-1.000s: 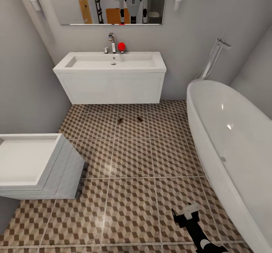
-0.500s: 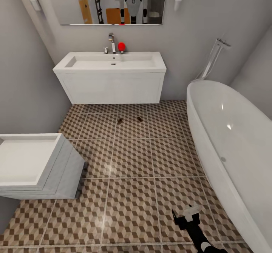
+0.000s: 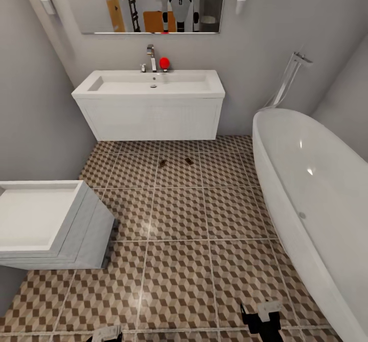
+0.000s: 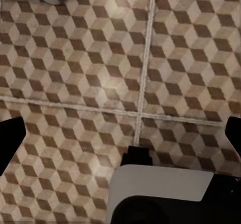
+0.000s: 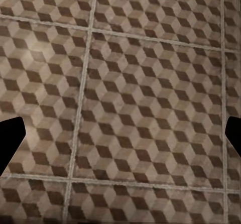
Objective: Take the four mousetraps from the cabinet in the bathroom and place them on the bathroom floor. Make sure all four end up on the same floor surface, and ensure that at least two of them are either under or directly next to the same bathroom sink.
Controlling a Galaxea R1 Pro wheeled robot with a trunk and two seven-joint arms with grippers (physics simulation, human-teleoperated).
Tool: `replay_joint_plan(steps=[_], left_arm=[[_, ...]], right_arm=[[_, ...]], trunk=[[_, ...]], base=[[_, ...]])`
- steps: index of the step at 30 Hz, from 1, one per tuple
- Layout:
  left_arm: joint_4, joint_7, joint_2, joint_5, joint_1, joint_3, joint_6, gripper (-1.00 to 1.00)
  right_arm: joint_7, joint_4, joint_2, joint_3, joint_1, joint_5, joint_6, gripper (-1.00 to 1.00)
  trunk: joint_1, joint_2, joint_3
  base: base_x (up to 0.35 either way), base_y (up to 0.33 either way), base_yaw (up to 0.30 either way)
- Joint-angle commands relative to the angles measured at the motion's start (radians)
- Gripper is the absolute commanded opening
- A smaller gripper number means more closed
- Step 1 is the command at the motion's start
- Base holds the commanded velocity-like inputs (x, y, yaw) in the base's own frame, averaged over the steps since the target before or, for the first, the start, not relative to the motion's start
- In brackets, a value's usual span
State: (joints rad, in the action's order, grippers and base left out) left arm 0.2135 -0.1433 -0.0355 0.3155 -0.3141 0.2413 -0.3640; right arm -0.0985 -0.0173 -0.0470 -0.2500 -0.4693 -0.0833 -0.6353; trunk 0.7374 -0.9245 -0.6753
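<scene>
Bathroom floor (image 3: pixel 179 260) with cube-pattern tiles covers most of the head view. Big white oval bathtub (image 3: pixel 317 189) along the right side, a chrome tap fitting (image 3: pixel 289 79) on the wall above its far end. White sink (image 3: pixel 151 82) on a flat white vanity against the back wall, faucet (image 3: pixel 151 57) and a red round object (image 3: pixel 164 63) at its back edge. Mirror (image 3: pixel 153 2) above it reflects the robot. Square white cabinet (image 3: pixel 46 224) at the left wall.

Two mousetraps on the floor tiles just in front of the sink vanity, near each other but apart: one (image 3: pixel 162 163) more to the left, the other (image 3: pixel 189 161) to its right. Too small for detail.

Right gripper (image 3: pixel 261 315) low at the bottom edge of the head view, over bare tiles; in its wrist view the fingertips (image 5: pixel 10 138) sit wide apart, nothing between them. Left gripper (image 3: pixel 110 333) barely in view at the bottom edge; wrist view shows fingers (image 4: pixel 11 141) spread wide, empty, over tiles.
</scene>
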Motion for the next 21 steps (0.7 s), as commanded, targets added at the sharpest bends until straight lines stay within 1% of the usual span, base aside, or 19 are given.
replay_joint_plan(steps=[1, 4, 9, 21], left_arm=[[0.007, -0.005, -0.001, 0.007, 0.0, 0.01, 0.014, 1.0], [0.012, -0.002, -0.004, 0.008, 0.0, 0.011, 0.028, 1.0], [-0.009, 0.001, -0.01, 0.007, 0.0, 0.012, 0.039, 1.0], [-0.025, 0.002, -0.012, 0.007, 0.0, 0.012, 0.042, 1.0]], right_arm=[[-0.002, 0.0, 0.0, -0.009, 0.004, -0.018, -0.002, 1.0], [-0.002, 0.0, 0.001, -0.009, 0.007, -0.026, -0.002, 1.0], [-0.002, 0.0, 0.004, -0.009, 0.01, -0.033, -0.001, 1.0], [-0.006, -0.001, 0.006, -0.009, 0.011, -0.035, -0.001, 1.0]], trunk=[[0.0, -0.001, -0.001], [0.0, -0.001, -0.001], [0.0, -0.001, -0.001], [0.0, -0.001, -0.001]], base=[[0.0, 0.0, 0.0], [0.0, 0.0, 0.0], [0.0, 0.0, 0.0], [0.0, 0.0, 0.0]])
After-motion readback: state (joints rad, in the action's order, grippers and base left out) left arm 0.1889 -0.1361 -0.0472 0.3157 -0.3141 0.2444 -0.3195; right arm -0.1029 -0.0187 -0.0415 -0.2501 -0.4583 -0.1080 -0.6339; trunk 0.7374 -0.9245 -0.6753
